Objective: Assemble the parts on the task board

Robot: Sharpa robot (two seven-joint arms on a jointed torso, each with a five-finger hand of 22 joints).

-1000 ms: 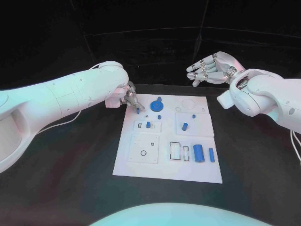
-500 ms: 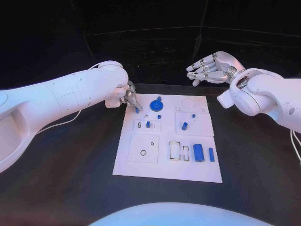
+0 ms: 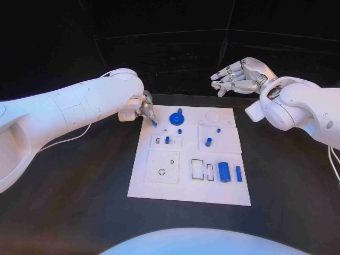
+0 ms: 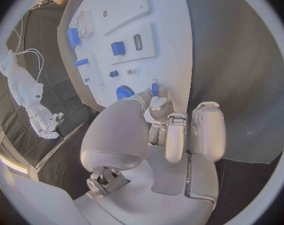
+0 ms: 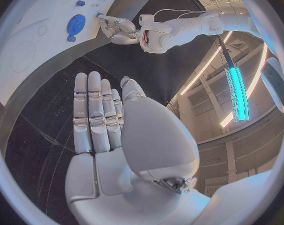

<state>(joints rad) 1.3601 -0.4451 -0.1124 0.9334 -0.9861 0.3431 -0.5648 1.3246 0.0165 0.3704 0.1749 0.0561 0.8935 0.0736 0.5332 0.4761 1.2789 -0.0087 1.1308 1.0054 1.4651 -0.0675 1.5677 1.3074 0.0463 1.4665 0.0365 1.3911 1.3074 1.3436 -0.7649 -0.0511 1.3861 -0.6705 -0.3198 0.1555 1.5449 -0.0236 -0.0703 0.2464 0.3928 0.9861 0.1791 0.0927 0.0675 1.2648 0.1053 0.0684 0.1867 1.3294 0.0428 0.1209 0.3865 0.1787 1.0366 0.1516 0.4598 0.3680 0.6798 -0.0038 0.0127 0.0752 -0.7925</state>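
At the far left corner of the white task board (image 3: pixel 189 159), left hand (image 3: pixel 146 109) pinching a small blue peg (image 3: pixel 154 122), blue gear-shaped part (image 3: pixel 177 114) just beside its fingertips, right hand (image 3: pixel 239 76) raised beyond the board, fingers spread, released; left wrist view, fingers (image 4: pixel 156 105) closed on the peg (image 4: pixel 155 89) over the white board near its edge; right wrist view, right hand (image 5: pixel 107 120) holding nothing.

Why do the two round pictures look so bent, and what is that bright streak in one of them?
Wrist views: fisheye lenses curve the straight edges of the task board, seen beyond the left hand. Right wrist view: the streak is a teal light strip in the room, beyond the right hand. Head view: edges stay straight.
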